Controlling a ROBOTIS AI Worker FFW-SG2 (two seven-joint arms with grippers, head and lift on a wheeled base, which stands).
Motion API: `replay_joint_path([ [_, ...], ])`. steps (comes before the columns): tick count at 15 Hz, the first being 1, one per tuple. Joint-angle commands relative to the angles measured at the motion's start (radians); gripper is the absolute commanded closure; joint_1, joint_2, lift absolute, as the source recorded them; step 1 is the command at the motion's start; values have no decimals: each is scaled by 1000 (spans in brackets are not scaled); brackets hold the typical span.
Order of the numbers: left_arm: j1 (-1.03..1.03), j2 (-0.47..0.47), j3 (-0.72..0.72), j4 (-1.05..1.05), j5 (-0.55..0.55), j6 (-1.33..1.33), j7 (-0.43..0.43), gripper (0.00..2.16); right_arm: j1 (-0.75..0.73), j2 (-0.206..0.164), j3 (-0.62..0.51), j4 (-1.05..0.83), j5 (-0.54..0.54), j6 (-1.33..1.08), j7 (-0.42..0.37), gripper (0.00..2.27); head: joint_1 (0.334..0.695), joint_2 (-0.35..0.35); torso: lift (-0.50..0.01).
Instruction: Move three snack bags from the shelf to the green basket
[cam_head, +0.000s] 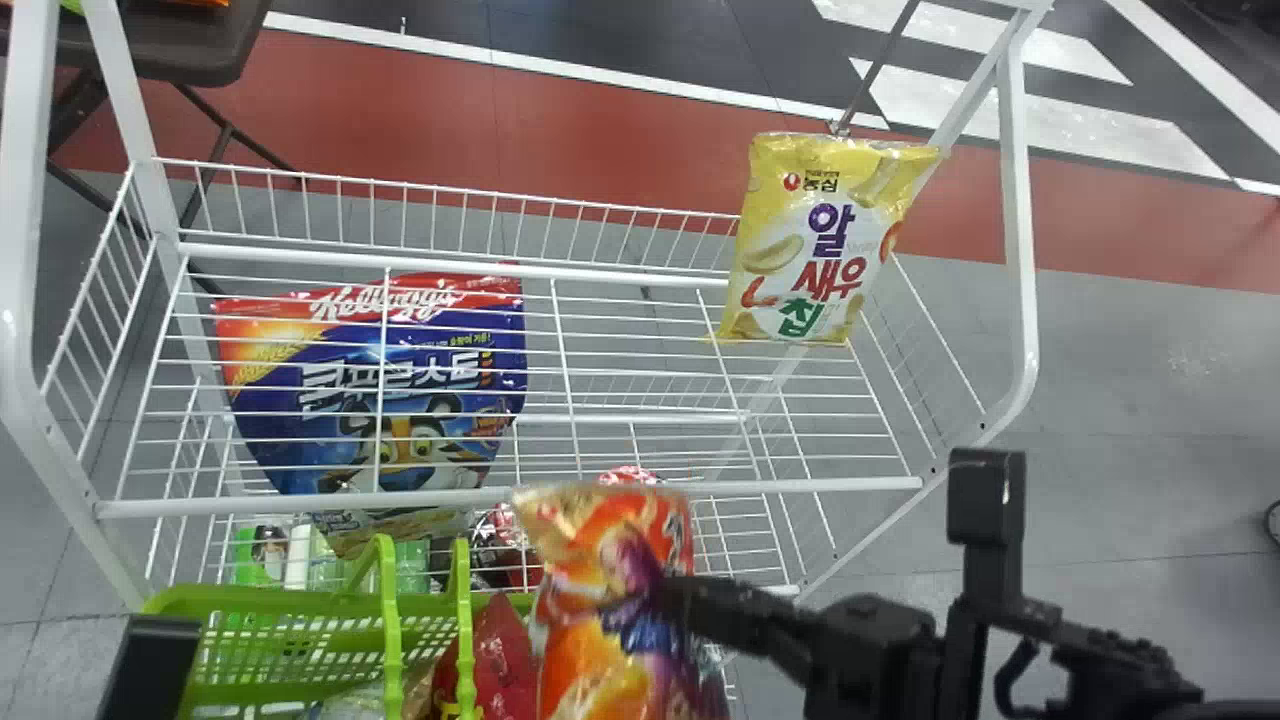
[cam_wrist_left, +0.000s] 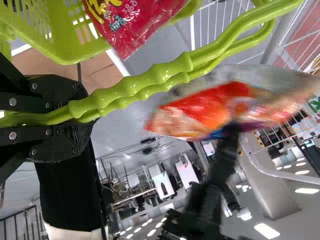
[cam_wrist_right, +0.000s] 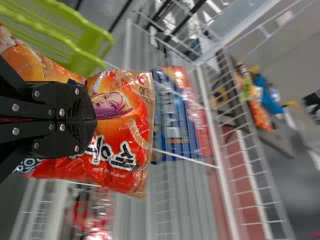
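My right gripper (cam_head: 672, 602) is shut on an orange-red snack bag (cam_head: 600, 560), held in front of the shelf just right of the green basket (cam_head: 300, 592). In the right wrist view, that gripper (cam_wrist_right: 92, 120) pinches the bag (cam_wrist_right: 125, 165) at its middle. At the lower left, part of my left gripper (cam_head: 150, 665) shows; in the left wrist view this gripper (cam_wrist_left: 82, 112) is shut on the basket's two handles (cam_wrist_left: 165, 75). A red bag (cam_head: 505, 650) lies inside the basket. On the wire shelf (cam_head: 620, 350) are a blue-red cereal bag (cam_head: 400, 400) at left and a yellow bag (cam_head: 815, 240) at right.
Below, a lower wire level holds green-labelled items (cam_head: 262, 555) and a red package (cam_head: 515, 530). White posts (cam_head: 1020, 250) frame the rack on both sides. A dark table (cam_head: 180, 45) stands behind at the far left.
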Motion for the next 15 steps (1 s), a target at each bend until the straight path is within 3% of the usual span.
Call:
replay_joint_path([
  [1, 4, -1, -5, -4, 2, 2, -2, 1821, 21, -34, 64, 55, 24, 25, -2, 2243, 695, -350, -47],
  [5, 18, 0, -11, -32, 2, 5, -5, 1821, 18, -57, 205, 184, 100, -85, -5, 2243, 695, -350, -47],
  [9, 21, 2, -19, -48, -2, 14, -2, 1821, 12, -66, 292, 219, 81, -122, 1, 2243, 695, -350, -47],
  [12, 21, 2, -27, -48, -3, 17, 1, 1821, 9, -66, 302, 215, 24, -119, 66, 2243, 695, -350, -47],
  [15, 21, 2, -31, -53, -5, 17, 1, 1821, -19, -66, 306, 254, 27, -125, 72, 2243, 695, -349, -47],
])
